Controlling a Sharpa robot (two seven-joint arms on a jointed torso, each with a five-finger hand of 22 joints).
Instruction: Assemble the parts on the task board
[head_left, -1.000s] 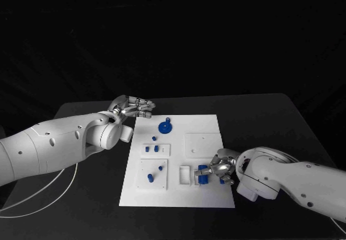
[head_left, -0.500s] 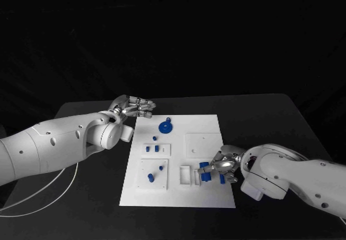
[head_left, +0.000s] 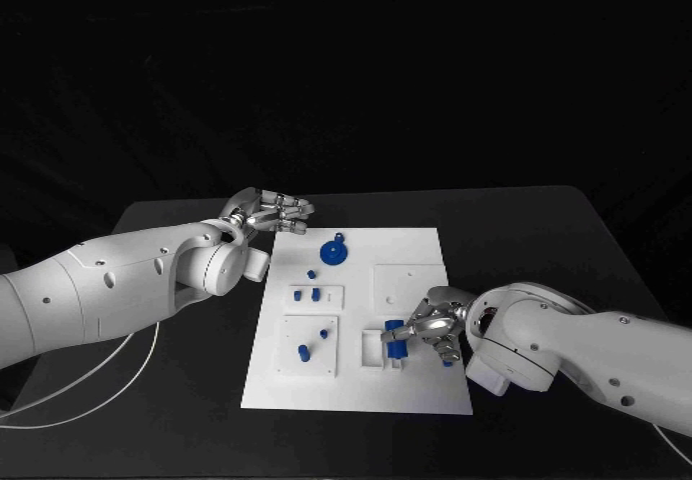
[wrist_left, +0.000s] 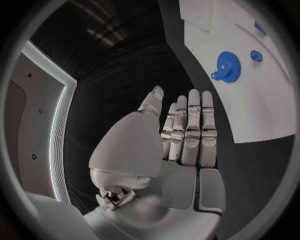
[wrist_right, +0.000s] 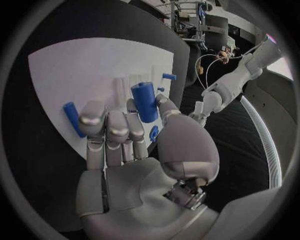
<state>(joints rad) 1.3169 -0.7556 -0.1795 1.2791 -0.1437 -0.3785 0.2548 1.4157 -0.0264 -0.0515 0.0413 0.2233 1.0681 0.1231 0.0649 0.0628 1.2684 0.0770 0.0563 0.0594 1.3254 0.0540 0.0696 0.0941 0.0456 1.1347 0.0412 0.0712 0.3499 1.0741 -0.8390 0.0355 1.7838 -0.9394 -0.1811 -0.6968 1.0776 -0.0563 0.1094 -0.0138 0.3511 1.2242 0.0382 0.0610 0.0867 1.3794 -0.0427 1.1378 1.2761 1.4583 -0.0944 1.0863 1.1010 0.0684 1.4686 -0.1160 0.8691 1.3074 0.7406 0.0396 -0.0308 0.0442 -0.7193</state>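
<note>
Your right hand (head_left: 428, 331) has shifted leftward across the task board (head_left: 418, 245) since a second ago, and it now pinches a blue cylinder (wrist_right: 144, 101) between thumb and fingers above the board's near part. Your left hand (head_left: 270, 212) hovers off the board's far left corner, fingers together and straight, holding nothing, with the blue gear (head_left: 333, 252) lying near it on the board.

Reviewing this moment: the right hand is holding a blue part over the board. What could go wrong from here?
The right hand pinches the blue cylinder around its middle, and it may tilt or slip on insertion. Its fingers crowd the other blue parts by the white holder and could knock them. The left hand sits off the task board, so nothing steadies it.
</note>
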